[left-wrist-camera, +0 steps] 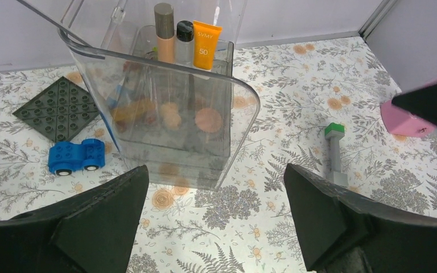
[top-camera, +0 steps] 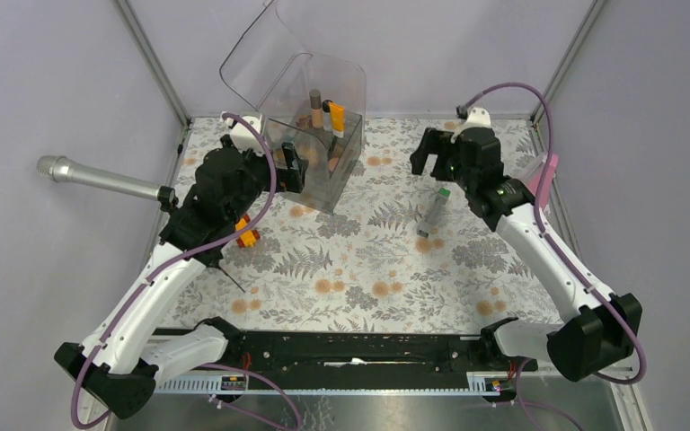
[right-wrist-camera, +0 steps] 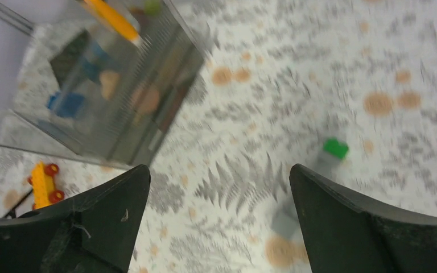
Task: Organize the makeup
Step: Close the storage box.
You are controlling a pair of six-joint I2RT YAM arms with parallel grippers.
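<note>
The grey tube with green cap (top-camera: 434,214) lies on the floral mat right of centre; it also shows in the left wrist view (left-wrist-camera: 336,154) and, blurred, in the right wrist view (right-wrist-camera: 324,165). A clear organizer box (top-camera: 322,184) with its lid raised stands at the back. It holds an orange tube (left-wrist-camera: 205,45), a beige bottle (left-wrist-camera: 164,31) and coral-pink discs (left-wrist-camera: 209,120). My left gripper (top-camera: 292,168) is open and empty just in front of the box (left-wrist-camera: 165,60). My right gripper (top-camera: 431,153) is open and empty above and behind the grey tube.
A silver microphone (top-camera: 99,180) pokes in at the left. An orange toy car (top-camera: 247,232) sits under the left arm. A blue toy car (left-wrist-camera: 77,156) and a dark baseplate (left-wrist-camera: 57,108) lie left of the box. A pink object (top-camera: 544,178) is at the right wall.
</note>
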